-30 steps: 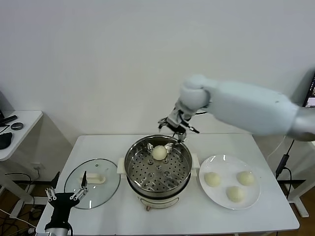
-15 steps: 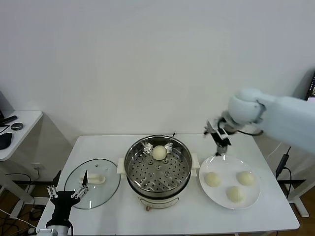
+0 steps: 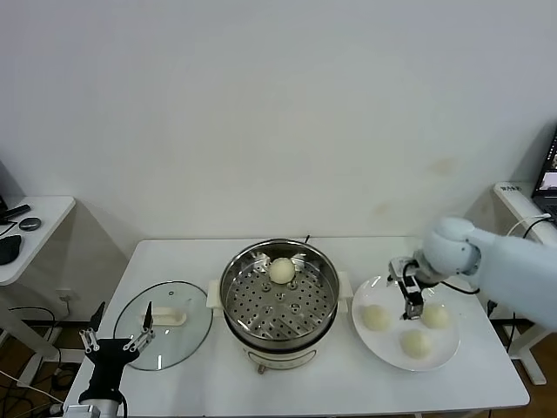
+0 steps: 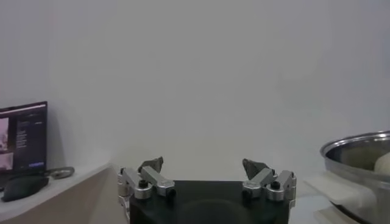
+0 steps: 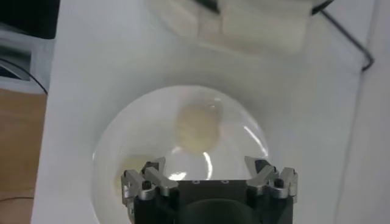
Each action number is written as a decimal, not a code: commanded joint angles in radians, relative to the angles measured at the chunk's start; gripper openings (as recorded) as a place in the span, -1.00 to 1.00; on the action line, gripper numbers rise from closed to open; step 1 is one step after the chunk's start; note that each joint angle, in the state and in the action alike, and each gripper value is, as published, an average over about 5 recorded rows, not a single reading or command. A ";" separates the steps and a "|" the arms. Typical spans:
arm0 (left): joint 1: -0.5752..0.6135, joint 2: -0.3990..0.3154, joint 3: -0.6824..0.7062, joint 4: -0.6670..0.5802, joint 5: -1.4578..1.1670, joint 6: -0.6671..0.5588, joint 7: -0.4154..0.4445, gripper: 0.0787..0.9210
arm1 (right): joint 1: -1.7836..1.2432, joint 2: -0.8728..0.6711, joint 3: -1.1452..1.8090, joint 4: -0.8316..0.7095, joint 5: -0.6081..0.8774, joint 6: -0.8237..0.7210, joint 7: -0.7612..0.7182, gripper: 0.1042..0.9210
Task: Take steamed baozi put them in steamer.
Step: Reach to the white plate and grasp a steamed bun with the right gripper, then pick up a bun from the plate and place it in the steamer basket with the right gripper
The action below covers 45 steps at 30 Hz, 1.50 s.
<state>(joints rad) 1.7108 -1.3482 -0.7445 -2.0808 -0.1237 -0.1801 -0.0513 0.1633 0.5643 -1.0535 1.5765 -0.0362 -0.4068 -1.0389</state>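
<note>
The right gripper (image 3: 407, 292) hangs over the flat white plate (image 3: 442, 354), jaws spread wide and holding nothing. Below them lie three smooth, round, cream steamed baozi (image 3: 376, 318); the wrist view shows one clearly, another half hidden. Further left, a fourth sits on the shiny steamer (image 3: 278, 300)'s perforated floor. The left gripper (image 3: 116, 346) idles, jaws released, beside the glass lid (image 3: 164, 324).

The right gripper (image 3: 409, 294) is hanging open over the plate (image 3: 383, 340), three baozi (image 3: 376, 318) lying just below and beside it. The steamer (image 3: 278, 296), holding one baozi (image 3: 281, 270), is sitting to its left. The left gripper (image 3: 116, 338) is idling open beside the lid (image 3: 165, 322).
</note>
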 commanded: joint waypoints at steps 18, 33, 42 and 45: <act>0.003 -0.010 -0.005 0.009 0.007 -0.005 -0.002 0.77 | -0.237 0.178 0.178 -0.216 -0.135 0.064 0.033 0.72; 0.000 -0.010 -0.003 0.008 0.009 -0.005 -0.001 0.77 | -0.192 0.134 0.193 -0.184 -0.111 0.057 0.002 0.04; -0.018 -0.001 0.010 0.015 0.005 -0.002 0.000 0.77 | 0.219 0.009 0.032 -0.056 0.117 0.021 -0.026 0.07; -0.029 0.005 0.015 0.024 0.001 -0.001 -0.001 0.77 | 0.443 0.035 -0.084 -0.032 0.242 -0.023 -0.021 0.07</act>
<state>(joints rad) 1.6885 -1.3430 -0.7312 -2.0601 -0.1229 -0.1826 -0.0522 0.3158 0.6387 -1.0188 1.4955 0.0529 -0.3995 -1.0485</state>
